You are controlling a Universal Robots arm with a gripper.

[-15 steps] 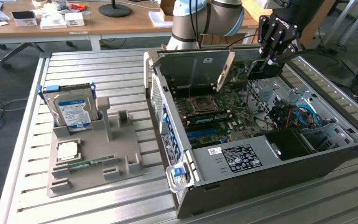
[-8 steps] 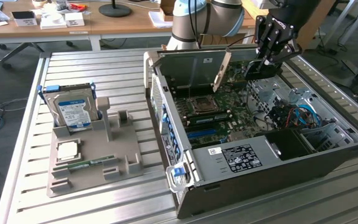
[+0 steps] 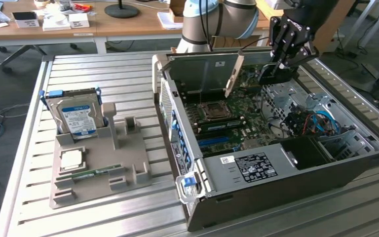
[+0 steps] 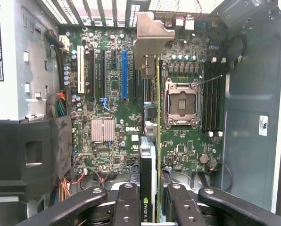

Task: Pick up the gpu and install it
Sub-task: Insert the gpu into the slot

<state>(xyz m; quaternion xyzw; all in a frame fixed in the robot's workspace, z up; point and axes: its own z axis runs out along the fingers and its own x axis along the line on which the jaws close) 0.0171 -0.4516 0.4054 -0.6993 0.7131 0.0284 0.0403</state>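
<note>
You had the jaws pinching the gpu (image 4: 149,160) edge-on between them, motherboard (image 4: 187,141) beyond them; you needed it upright, squarely over the blue slot (image 4: 124,73), before pressing.

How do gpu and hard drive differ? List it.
The gpu hangs in the gripper over the motherboard inside the case; the hard drive stands in the gray holder outside it. The gpu is dark with a metal bracket; the hard drive is silver with a blue-white label. Both stand on edge.
</note>
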